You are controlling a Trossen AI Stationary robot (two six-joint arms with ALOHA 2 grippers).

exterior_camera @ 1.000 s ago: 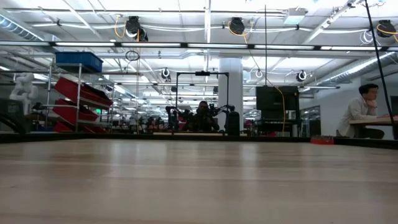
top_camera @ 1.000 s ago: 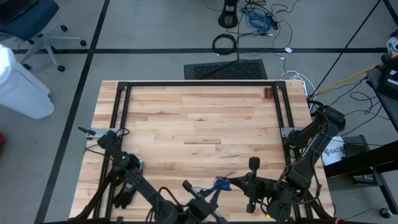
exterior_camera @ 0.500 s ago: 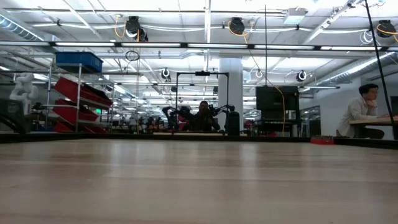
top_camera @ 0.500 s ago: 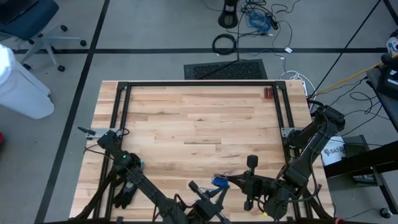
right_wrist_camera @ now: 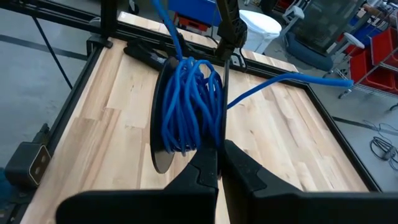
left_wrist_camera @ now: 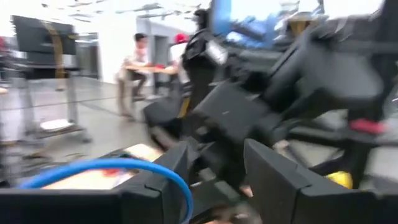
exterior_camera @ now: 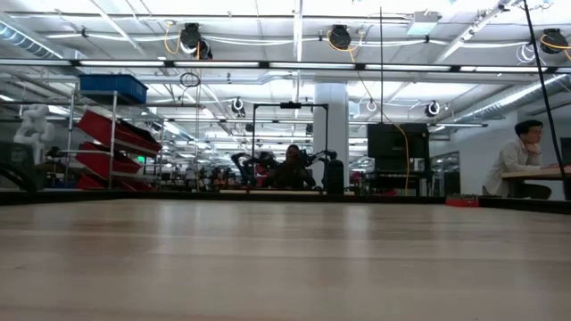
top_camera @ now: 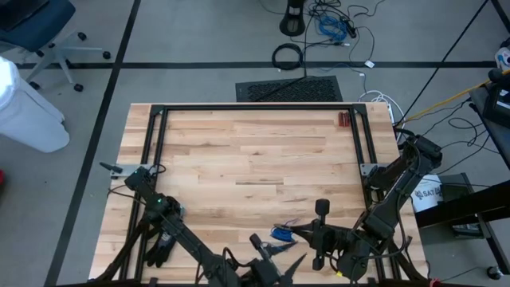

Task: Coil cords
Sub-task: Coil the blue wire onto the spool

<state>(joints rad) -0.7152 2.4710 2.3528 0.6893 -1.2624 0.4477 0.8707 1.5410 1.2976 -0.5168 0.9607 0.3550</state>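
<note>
The right gripper (right_wrist_camera: 216,163) has its fingers pinched together on the rim of the black spool of thin blue wire, wound in many loops and held near the counter's (top_camera: 239,159) front edge. The left gripper (top_camera: 275,253) sits just beside it, fingers spread apart and holding nothing. Most of the wire looks coiled; a loose blue tail (right_wrist_camera: 292,81) remains to tuck in.

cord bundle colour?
Blue; the cord bundle shows best in the right wrist view.
</note>
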